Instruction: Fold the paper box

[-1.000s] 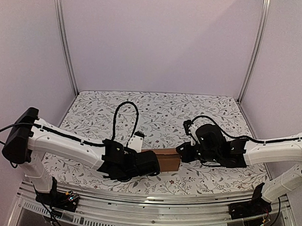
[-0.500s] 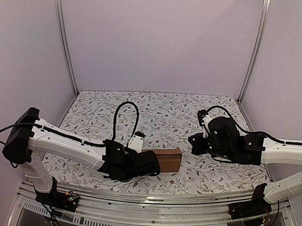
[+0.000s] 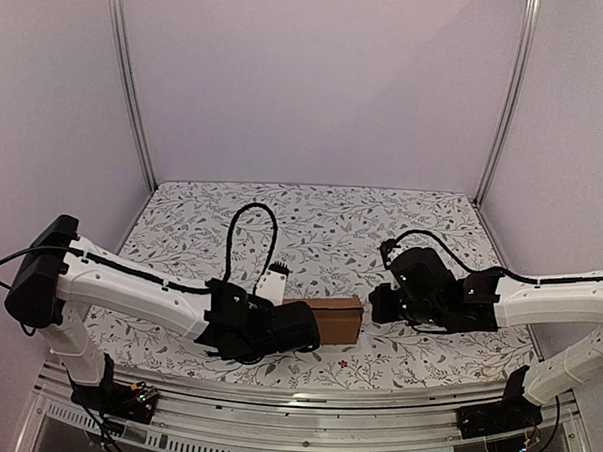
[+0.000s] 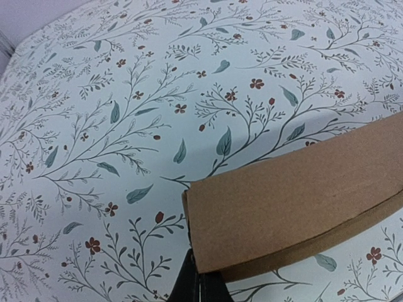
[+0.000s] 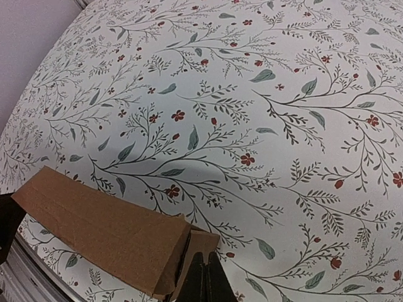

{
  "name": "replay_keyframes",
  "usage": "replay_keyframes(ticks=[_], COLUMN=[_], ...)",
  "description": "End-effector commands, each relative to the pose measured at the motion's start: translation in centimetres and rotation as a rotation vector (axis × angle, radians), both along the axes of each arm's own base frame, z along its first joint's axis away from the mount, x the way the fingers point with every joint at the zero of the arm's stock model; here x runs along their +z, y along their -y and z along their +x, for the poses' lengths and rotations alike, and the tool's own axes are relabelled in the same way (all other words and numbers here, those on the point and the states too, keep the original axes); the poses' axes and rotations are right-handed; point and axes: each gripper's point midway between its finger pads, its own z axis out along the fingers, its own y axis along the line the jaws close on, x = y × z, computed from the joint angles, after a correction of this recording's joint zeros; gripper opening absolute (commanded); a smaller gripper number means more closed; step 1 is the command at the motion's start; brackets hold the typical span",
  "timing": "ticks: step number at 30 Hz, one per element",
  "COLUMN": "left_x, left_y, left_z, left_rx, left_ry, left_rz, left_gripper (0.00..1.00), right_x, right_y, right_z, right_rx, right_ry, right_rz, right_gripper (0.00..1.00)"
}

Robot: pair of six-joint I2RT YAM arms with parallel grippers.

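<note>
**Top external view: plain brown cardboard paper box lying near the front of the floral-print tabletop**

Seen from above, the paper box, folded up into a small oblong carton, is sitting lengthwise between the two arms, about midway between their bases; the left end effector is covering its left end, while the right end effector is reaching in at its right end; a black cable is looping up over the left wrist.

Through the left wrist camera, the black fingers are pressing together at the carton's lower corner, clamping its cardboard edge; the brown panel is running off toward the right side of that view, over the leaf-and-flower print.

Through the right wrist camera, the fingers are sitting shut against each other with nothing between them; their tips are touching a small end flap that is standing slightly ajar at the near end of the carton; the carton is stretching away to the upper left, and its far end is meeting a dark shape at the frame's edge.
</note>
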Motion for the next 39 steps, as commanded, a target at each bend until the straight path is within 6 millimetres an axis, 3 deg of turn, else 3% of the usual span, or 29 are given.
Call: replay_keyframes(ticks=[1,10,23,39], left_x=[-5.9,-5.8,-5.9,-5.9], left_y=[-2.7,-2.6,-2.4,-1.9], left_z=[-2.4,-2.4,-2.4,-2.4], left_rx=[-0.018,-0.019,-0.024,-0.035], left_ry=[-0.210,-0.207,-0.208,-0.207], left_rz=[0.134,0.137,0.139,0.138], left_gripper=[0.00,0.00,0.00,0.00], right_x=[-1.2,-1.8,-0.9,-2.0], right_y=[-2.2,-4.7,-2.7,-4.9], right_z=[-0.3,-1.3,-3.3,-4.4], right_rx=[0.042,0.123,0.127,0.156], right_ry=[-0.048,-0.082,-0.095,-0.163], right_rz=[0.036,0.051,0.023,0.098], right_gripper=[0.00,0.00,0.00,0.00])
